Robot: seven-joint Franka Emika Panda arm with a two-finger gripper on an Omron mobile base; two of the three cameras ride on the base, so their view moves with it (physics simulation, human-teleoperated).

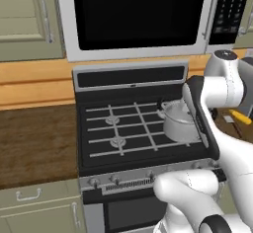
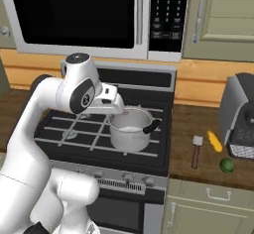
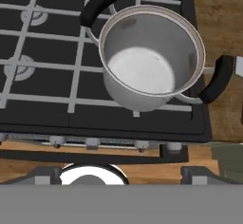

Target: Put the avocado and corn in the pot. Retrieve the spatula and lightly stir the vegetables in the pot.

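No legible text; microwave keypad (image 2: 168,7) markings too small to read.

A shiny steel cylindrical pot (image 2: 130,129) with black side handles stands on the grey grate of the black stove (image 2: 149,156), empty inside. The white arm's hand hangs just above the pot's left rim. On the brown wooden counter (image 2: 208,171) to the right lie a dark-handled spatula (image 2: 196,152), a bright yellow corn cob (image 2: 214,141) and a small dark green avocado (image 2: 227,165), beside a grey appliance (image 2: 240,116).
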